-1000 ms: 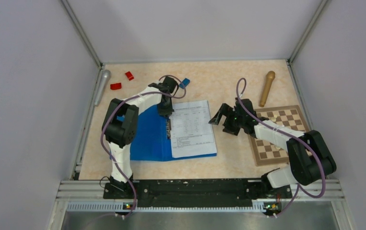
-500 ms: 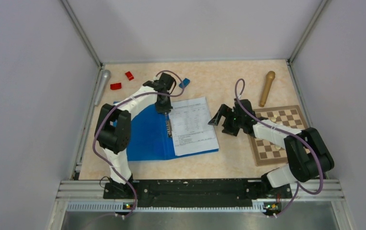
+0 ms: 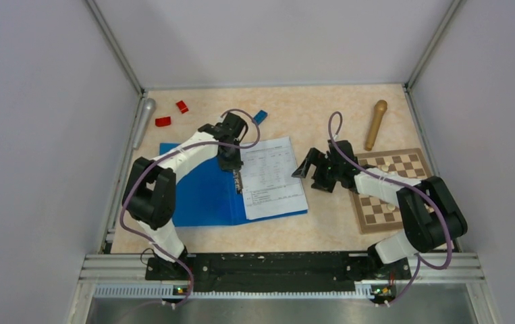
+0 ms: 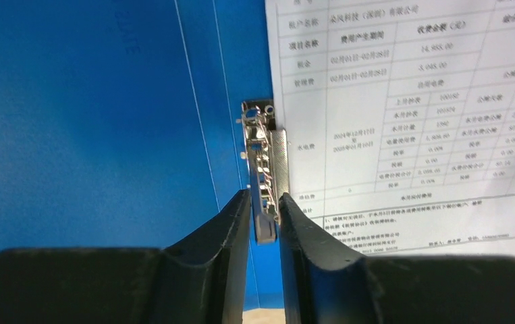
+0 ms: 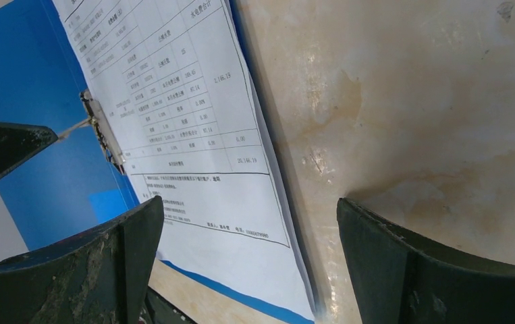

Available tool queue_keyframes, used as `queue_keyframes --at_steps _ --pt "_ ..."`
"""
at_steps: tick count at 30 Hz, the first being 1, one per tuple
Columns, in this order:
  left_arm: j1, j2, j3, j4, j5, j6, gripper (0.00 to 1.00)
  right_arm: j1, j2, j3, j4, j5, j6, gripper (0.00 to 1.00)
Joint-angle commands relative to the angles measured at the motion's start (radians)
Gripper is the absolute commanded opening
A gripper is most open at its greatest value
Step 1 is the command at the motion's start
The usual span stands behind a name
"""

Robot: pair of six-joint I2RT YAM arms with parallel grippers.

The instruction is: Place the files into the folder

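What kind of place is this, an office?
Probably a robot test booth, not an office: plain grey walls box in one small table, a left arm and right arm are bolted at its near edge, and odd props lie about, like a chessboard and red blocks.

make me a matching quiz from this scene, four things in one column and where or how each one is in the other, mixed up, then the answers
Things:
1. files
2. chessboard
3. small blue block
4. right pincer

Places or states:
A. far side of the table, beyond the folder
B. open wide, just right of the paper
C. lying on the right half of the open folder
D. flat on the right side of the table

Pairs: 1-C, 2-D, 3-A, 4-B
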Motion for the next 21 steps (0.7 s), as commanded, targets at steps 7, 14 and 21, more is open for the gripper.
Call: queue_keyframes --at_steps 7,14,21 --pt "-0.028 -0.112 -0.061 0.009 0.043 -0.008 0.29 -0.002 0.014 0.014 0.047 -0.021 -0.014 0.97" --pt "-0.035 -0.219 -0.062 -0.07 -0.039 -0.036 0.46 0.001 -0.003 0.014 0.037 -0.012 -0.026 0.97" --pt "-0.021 -0.383 -0.061 -0.119 -0.151 -0.053 0.59 0.005 -0.04 0.032 -0.006 0.029 -0.057 0.97"
